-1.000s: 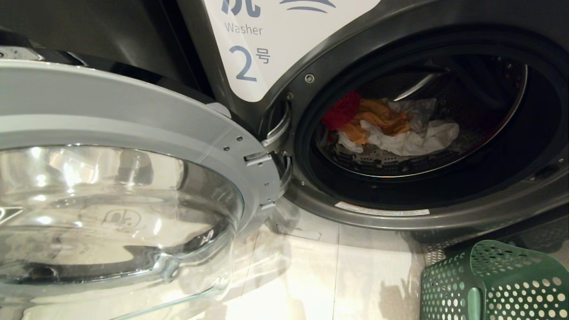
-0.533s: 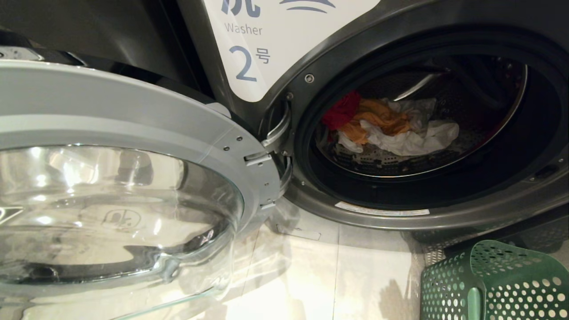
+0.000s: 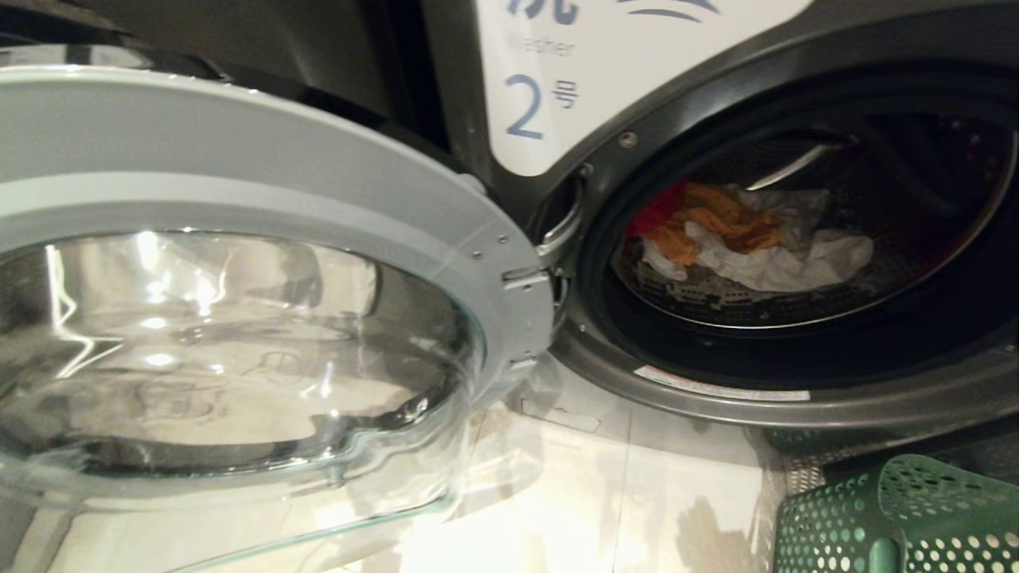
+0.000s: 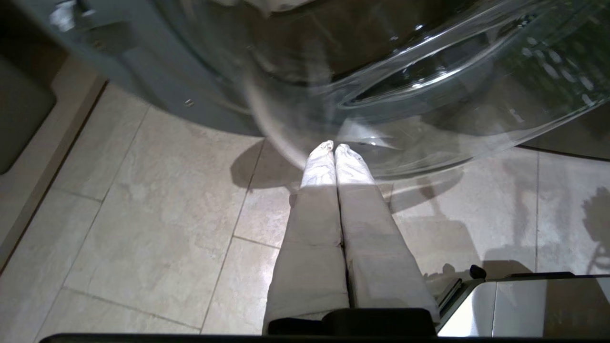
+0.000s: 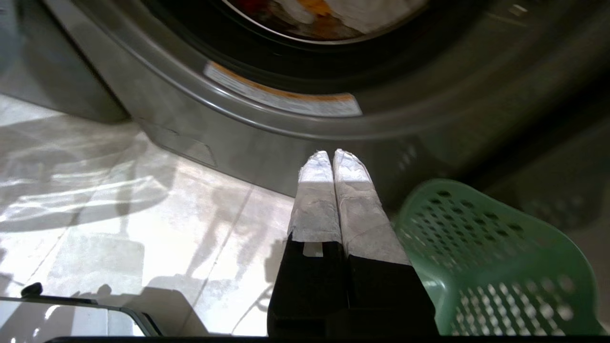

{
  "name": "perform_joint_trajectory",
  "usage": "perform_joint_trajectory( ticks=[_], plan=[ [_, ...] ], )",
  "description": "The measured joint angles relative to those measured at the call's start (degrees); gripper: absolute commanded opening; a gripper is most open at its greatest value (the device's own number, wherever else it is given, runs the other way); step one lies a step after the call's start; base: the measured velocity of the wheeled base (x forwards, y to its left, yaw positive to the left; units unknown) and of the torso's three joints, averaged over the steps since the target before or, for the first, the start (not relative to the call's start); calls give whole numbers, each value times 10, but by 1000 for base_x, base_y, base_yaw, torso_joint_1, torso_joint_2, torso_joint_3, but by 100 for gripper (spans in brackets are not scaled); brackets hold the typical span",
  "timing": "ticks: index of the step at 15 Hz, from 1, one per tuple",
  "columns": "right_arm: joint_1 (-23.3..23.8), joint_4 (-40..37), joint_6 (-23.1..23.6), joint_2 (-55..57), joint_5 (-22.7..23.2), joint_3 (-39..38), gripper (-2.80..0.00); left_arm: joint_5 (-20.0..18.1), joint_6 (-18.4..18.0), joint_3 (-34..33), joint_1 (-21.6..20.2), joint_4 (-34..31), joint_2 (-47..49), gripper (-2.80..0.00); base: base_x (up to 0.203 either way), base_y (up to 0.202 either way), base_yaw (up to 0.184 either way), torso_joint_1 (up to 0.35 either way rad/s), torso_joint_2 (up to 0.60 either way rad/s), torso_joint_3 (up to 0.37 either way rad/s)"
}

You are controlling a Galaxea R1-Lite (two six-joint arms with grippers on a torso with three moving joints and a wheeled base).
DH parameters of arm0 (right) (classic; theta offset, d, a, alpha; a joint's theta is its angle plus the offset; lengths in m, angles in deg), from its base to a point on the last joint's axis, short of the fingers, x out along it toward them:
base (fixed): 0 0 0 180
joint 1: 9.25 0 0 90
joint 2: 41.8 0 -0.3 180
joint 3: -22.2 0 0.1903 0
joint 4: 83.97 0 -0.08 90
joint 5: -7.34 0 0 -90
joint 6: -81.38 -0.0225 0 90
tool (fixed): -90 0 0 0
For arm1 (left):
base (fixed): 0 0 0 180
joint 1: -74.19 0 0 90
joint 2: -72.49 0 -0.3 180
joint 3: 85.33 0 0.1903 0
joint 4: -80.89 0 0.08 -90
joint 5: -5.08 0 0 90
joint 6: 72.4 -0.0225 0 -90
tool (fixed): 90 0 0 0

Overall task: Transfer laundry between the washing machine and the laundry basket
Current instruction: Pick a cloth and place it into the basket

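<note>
Right wrist view: laundry basket [image 5: 481, 267] beside closed right gripper [image 5: 332, 155].

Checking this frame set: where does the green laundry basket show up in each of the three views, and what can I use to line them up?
Head view: laundry basket in the lower right corner, on the floor below the washing machine's open mouth.
Left wrist view: the basket shows at the upper right, through the door's clear glass.
Right wrist view: the basket sits lower right, beside the shut right gripper.
Shared landmark: the pale sticker on the machine's lower rim, in the head and right wrist views.
</note>
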Motion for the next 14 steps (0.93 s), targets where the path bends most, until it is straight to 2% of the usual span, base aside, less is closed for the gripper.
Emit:
perform_joint_trajectory(
  ticks=[6, 12, 14],
  plan=[
    [0, 0, -1, 0, 0, 0, -280, 0, 0, 0, 0, 2, 0, -280, 2, -6, 146, 3, 2, 1],
    [0, -1, -1, 0, 0, 0, -280, -2, -3, 0, 0, 0, 0, -280, 0, 0, 0, 0, 0, 0],
    [0, 0, -1, 0, 0, 0, -280, -2, -4, 0, 0, 0, 0, -280, 138, 0, -1, 3, 0, 1]
  ],
)
